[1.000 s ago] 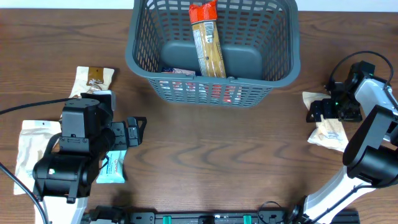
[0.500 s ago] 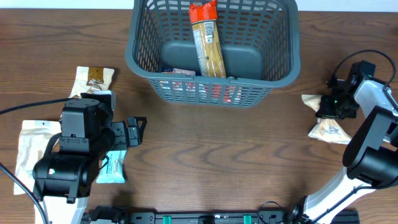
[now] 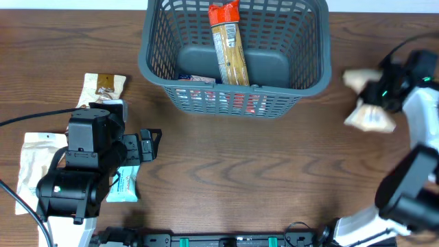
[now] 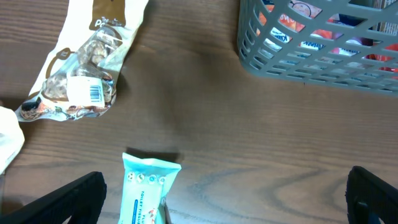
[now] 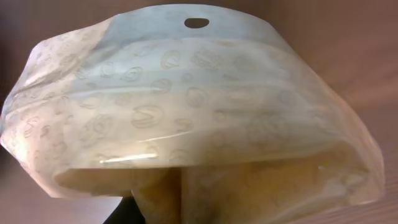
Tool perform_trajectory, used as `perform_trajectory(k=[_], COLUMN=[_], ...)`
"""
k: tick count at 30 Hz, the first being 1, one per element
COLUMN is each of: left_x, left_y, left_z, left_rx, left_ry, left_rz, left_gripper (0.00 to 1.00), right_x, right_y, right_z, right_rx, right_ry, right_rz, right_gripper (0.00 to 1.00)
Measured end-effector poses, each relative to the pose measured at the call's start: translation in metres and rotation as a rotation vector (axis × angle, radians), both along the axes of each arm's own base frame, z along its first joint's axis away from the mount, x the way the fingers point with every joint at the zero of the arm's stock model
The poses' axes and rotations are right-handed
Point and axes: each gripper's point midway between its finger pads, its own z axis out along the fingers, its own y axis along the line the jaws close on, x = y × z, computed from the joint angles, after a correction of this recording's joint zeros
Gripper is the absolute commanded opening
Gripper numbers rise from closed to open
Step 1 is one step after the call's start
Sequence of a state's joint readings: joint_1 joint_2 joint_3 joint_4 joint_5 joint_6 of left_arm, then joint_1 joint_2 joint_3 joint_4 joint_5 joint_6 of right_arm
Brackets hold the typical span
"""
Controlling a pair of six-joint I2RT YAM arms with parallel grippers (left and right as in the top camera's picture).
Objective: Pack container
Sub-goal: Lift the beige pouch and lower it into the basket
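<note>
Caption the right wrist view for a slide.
Right claw shut on a pale, hang-holed snack pouch that fills the frame.

Wooden table (image 3: 226, 165) carries the container (image 3: 295, 88), pale packets (image 3: 104, 86) (at left), teal bar (image 3: 125, 186).

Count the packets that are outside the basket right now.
4. A brown-labelled pouch, a white pouch and a teal bar lie at left; one pale pouch is in the right gripper. The left arm may hide more.
</note>
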State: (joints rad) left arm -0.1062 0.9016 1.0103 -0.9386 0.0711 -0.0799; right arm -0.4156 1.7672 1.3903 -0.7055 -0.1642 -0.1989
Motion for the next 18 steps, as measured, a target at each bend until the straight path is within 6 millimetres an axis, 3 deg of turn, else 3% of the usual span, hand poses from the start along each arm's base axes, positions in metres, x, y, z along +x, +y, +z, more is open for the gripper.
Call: perform_trajectory(k=[2,3,5,7,10,12,14,18], left_x=[0.000,0.000,0.000,0.000,0.001,0.001,0.001,0.001], left_y=[0.000,0.000,0.000,0.000,0.000,0.000,0.000,0.000], left_z=[0.000,0.000,0.000,0.000,0.001,0.001,0.001,0.001], left_rx=[0.000,0.000,0.000,0.000,0.000,0.000,0.000,-0.001], left_ry=[0.000,0.000,-0.001,-0.002,-0.003,-0.004,-0.004,-0.004], left_rz=[0.000,0.000,0.000,0.000,0.000,0.000,0.000,0.000], left_gripper=[0.99,0.99,0.99,0.99,0.99,0.99,0.99,0.99], right_x=[0.016,0.024,0.030,0.033,0.037,0.041,0.045,0.050], right_y=[0.002,0.008,0.023,0.048,0.092,0.120,0.149,0.204], right_z=[0.059,0.097,0.151,0.208,0.277,0.313,0.335,0.344], right_rx=[-0.046,-0.075,-0.111,-0.146,-0.173,-0.180,-0.171,-0.114], right_ry=[-0.136,-0.222,-0.341,-0.475,-0.666,-0.787,-0.877,-0.942], right_rz=[0.014,0.032,0.069,0.125,0.224,0.286,0.350,0.478], right_gripper=[0.02,0.02,0.01,0.01,0.02,0.01,0.01,0.02])
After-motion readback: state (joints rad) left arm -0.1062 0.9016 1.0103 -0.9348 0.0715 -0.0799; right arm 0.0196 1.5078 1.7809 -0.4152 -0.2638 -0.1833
